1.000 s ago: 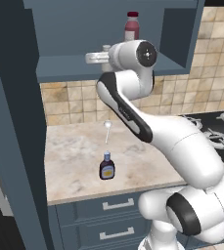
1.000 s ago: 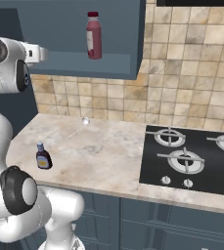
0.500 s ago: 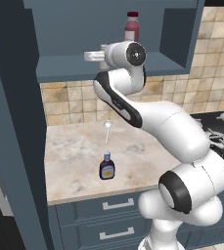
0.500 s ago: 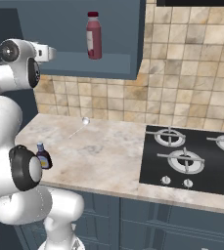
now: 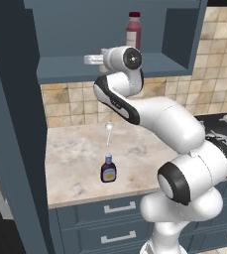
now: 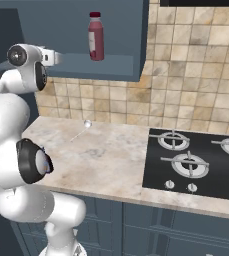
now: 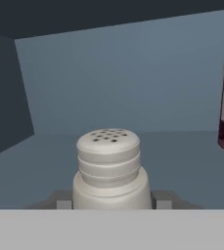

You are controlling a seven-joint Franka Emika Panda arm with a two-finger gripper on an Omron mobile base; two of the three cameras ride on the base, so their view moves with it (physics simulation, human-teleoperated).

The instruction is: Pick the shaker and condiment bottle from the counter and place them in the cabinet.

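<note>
- Backsplash (image 6: 186, 85) is beige and tan square tile, kinda mottled, running along the wall behind the worktop.
- Black gas hob (image 6: 196, 162) sits to the right, with silver burner rings and two small knobs at its front edge.
- Blue-grey drawers (image 5: 110, 218) below have slim silver handles.
- A tall dark blue-grey panel (image 5: 11, 124) stands on the left side.
- Lighting is flat and even.
</note>
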